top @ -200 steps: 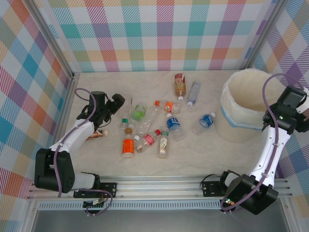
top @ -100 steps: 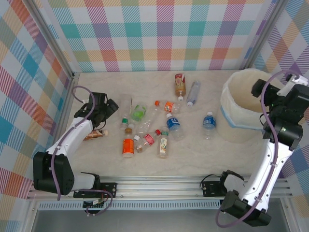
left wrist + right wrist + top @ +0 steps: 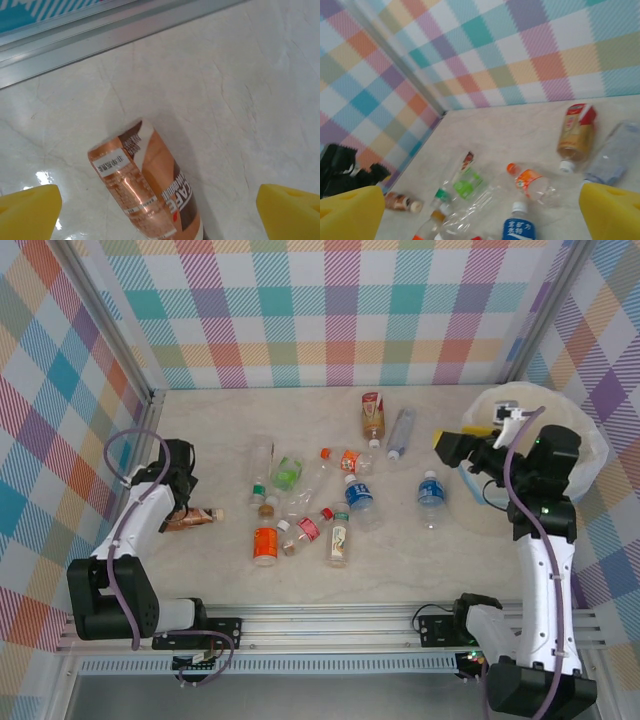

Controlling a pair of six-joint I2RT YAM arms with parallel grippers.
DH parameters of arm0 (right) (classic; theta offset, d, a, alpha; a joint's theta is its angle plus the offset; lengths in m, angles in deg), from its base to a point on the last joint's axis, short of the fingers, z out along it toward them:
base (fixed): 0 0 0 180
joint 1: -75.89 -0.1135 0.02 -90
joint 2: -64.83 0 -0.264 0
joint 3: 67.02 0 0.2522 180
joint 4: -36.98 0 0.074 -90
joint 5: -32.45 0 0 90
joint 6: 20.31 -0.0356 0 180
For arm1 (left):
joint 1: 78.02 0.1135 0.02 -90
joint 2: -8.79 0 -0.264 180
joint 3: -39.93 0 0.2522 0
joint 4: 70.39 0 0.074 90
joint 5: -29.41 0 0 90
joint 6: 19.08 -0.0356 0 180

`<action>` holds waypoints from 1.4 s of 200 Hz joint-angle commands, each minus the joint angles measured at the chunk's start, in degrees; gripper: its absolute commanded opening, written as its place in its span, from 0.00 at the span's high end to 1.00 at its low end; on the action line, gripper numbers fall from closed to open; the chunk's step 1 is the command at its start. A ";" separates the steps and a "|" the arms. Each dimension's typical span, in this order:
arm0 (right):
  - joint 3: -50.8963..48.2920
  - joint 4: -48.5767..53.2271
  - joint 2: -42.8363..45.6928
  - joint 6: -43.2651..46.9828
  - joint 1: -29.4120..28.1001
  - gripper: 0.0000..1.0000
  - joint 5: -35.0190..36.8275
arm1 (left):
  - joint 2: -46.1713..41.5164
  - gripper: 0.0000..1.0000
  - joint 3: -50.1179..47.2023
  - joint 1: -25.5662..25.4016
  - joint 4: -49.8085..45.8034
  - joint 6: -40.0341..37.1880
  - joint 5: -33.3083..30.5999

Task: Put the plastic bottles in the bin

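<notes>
Several plastic bottles lie scattered mid-table, among them a green-label one (image 3: 287, 473), a blue-label one (image 3: 358, 497) and an orange-label one (image 3: 265, 544). Another blue-label bottle (image 3: 431, 490) lies close to the bin (image 3: 503, 395), which stands at the right, partly hidden by my right arm. My left gripper (image 3: 180, 490) hangs open over a brown-label bottle (image 3: 195, 518); that bottle (image 3: 150, 190) lies between the spread yellow fingertips (image 3: 30, 210), untouched. My right gripper (image 3: 460, 435) is open and empty at the bin's left rim, facing the bottles (image 3: 530, 182).
Plaid walls enclose the table on three sides, and a metal rail (image 3: 100, 35) runs along the left wall's foot just beyond the brown-label bottle. A tan-label bottle (image 3: 372, 416) and a clear one (image 3: 400, 432) lie toward the back wall.
My right arm has swung left from beside the bin to its left rim. My left gripper has drawn back left from the clear bottle to above the brown-label one.
</notes>
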 commanded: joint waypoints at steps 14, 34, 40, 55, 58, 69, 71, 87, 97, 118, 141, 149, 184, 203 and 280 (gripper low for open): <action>1.32 -3.77 -2.56 8.36 -8.85 0.00 0.12 | 1.47 0.00 -3.91 5.32 2.09 13.42 4.47; 1.30 -6.29 -4.78 8.35 -12.34 0.00 -0.08 | 2.11 0.00 -5.82 6.40 4.97 19.34 6.50; 1.05 -7.16 -5.39 8.33 -13.32 0.00 0.12 | 2.42 0.00 -6.23 6.66 6.15 20.15 7.05; 0.64 -8.16 -6.62 9.28 -15.67 0.00 1.38 | 3.65 0.00 -6.69 6.92 8.54 21.79 7.89; 0.56 -8.15 -6.75 9.66 -16.22 0.00 1.76 | 3.90 0.00 -6.87 6.92 9.18 22.05 8.23; 0.38 -7.98 -7.24 11.09 -17.89 0.00 3.15 | 5.17 0.00 -6.91 7.17 10.46 23.22 9.29; 0.31 -7.86 -7.29 11.34 -18.17 0.00 3.33 | 5.39 0.00 -6.95 7.17 10.69 23.52 9.49; -0.18 -7.47 -7.57 12.34 -19.82 0.00 3.95 | 7.01 0.00 -7.50 7.35 11.76 25.88 10.13; -0.78 -7.70 -7.49 12.19 -20.59 0.00 4.20 | 8.02 0.00 -8.24 7.51 12.84 27.44 10.05; -2.53 -8.81 -7.07 11.34 -22.09 0.00 4.87 | 10.77 0.01 -8.81 8.05 16.44 28.09 10.51; -3.95 -8.40 -6.25 12.08 -23.17 0.00 5.85 | 14.89 0.08 -6.75 8.32 15.99 27.05 9.67; -4.34 -8.36 -5.85 12.27 -23.32 0.00 6.52 | 15.85 0.13 -6.53 8.35 15.91 26.89 9.35; -5.49 -8.77 -5.08 12.26 -23.48 0.00 7.37 | 16.87 0.38 -8.27 8.38 19.63 24.49 9.59; -6.03 -9.78 -5.35 11.92 -23.55 0.00 7.55 | 15.72 0.47 -8.95 8.40 22.80 19.23 10.01; -8.50 -24.46 -12.67 -5.39 -26.40 0.00 11.79 | 3.75 0.49 -9.12 7.39 34.40 -1.77 28.67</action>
